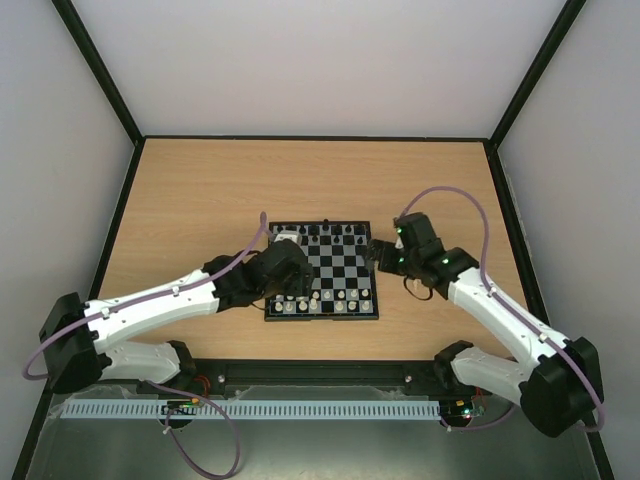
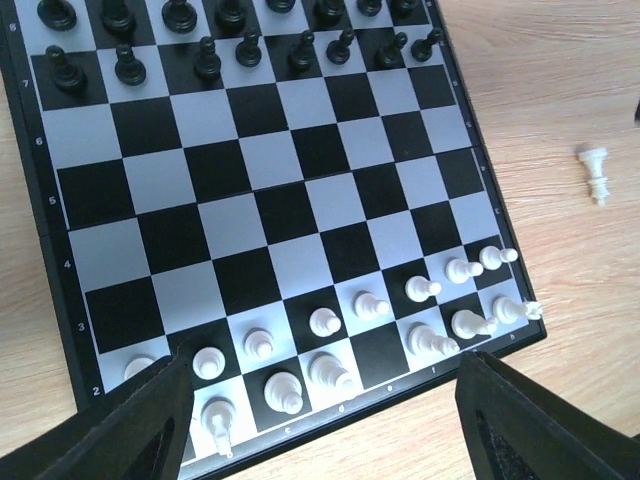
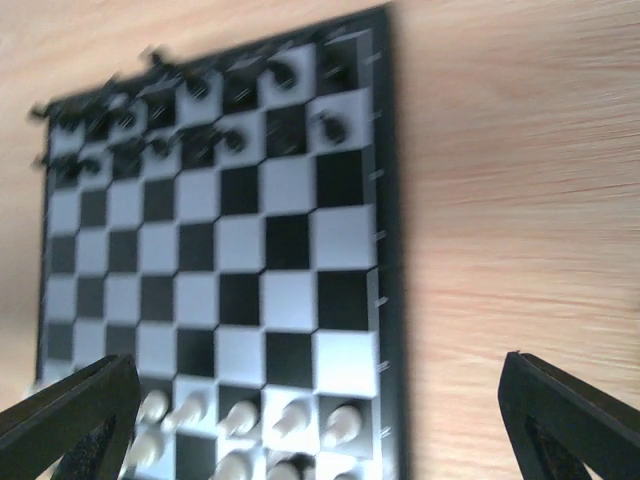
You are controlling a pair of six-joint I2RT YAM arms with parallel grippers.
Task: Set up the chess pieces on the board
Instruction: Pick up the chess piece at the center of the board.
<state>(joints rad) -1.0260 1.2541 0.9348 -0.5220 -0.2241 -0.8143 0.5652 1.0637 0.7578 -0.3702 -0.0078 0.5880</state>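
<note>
Wooden desk (image 1: pixel 200 200): the board (image 1: pixel 335 272) sits midway, nearer the near edge, pieces (image 2: pixel 320 322) on it. One stray piece (image 2: pixel 597 172) lies off it, toward the right edge. My left gripper (image 2: pixel 325 420) and right gripper (image 3: pixel 320 420) gape, empty.

Tiny chess pieces (image 2: pixel 322 321) ranked along both ends of the board (image 2: pixel 290 200)

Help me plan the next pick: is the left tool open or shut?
Open: the left tool has its fingers wide apart over the board, gripping nothing.

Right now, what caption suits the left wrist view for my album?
Open left gripper above the black-and-grey chessboard, cream-white chess pieces lined near, one stray white piece beside it.
</note>
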